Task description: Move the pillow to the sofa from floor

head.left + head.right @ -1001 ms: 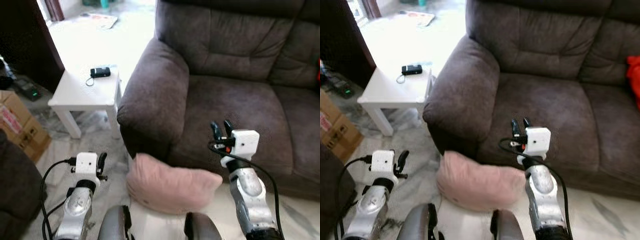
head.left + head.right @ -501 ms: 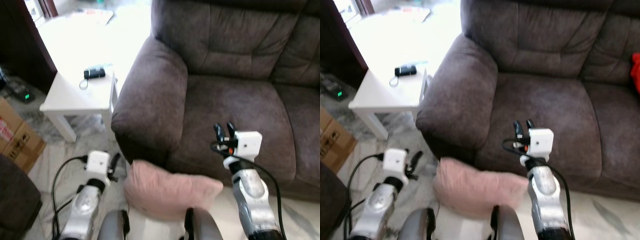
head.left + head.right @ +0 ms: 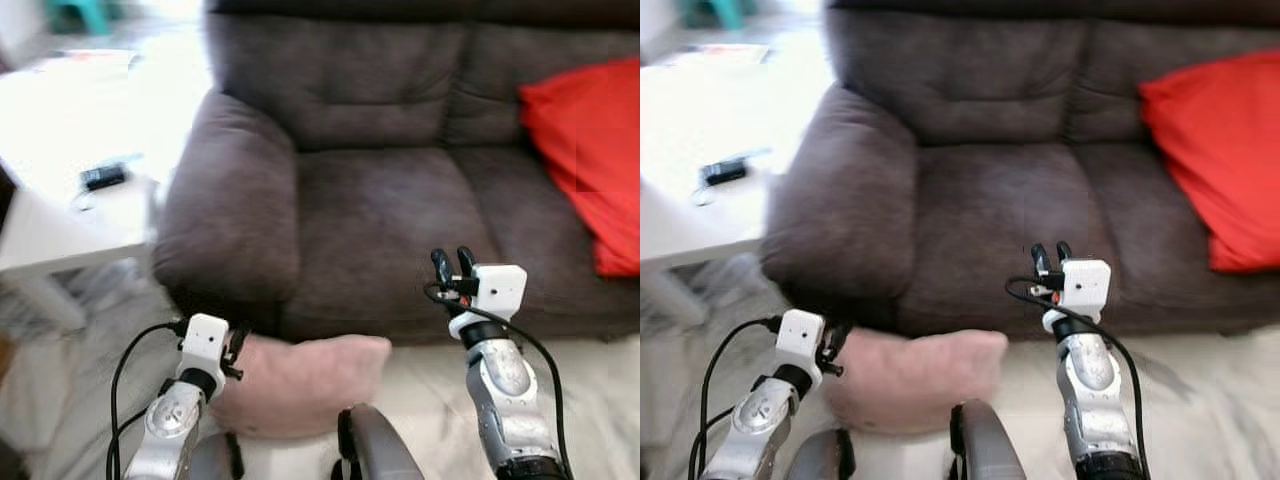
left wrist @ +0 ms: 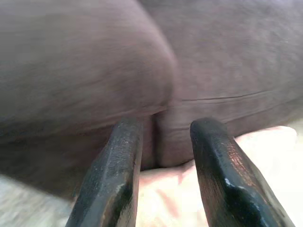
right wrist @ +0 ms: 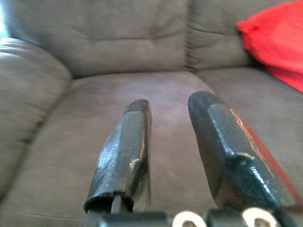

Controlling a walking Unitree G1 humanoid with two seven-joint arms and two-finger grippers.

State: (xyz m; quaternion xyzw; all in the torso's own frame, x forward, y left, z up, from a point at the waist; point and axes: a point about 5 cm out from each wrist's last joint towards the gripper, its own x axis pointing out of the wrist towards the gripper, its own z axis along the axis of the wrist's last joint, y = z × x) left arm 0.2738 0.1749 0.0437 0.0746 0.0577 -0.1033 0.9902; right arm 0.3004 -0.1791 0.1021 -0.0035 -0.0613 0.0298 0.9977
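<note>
Right now the pink pillow [image 3: 300,385] lies on the floor against the sofa [image 3: 380,190] front — left gripper [image 3: 236,352] near its edge, fingers apart; right gripper [image 3: 452,268] raised over seat, fingers apart, holding nothing.

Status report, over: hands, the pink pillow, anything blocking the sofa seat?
Left hand open beside pink pillow, not gripping. Right hand open, raised before sofa. Pillow on floor against sofa front. Red cushion on far seat.

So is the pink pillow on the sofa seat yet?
No, the pink pillow lies on the floor against the front of the sofa, below the seat.
</note>
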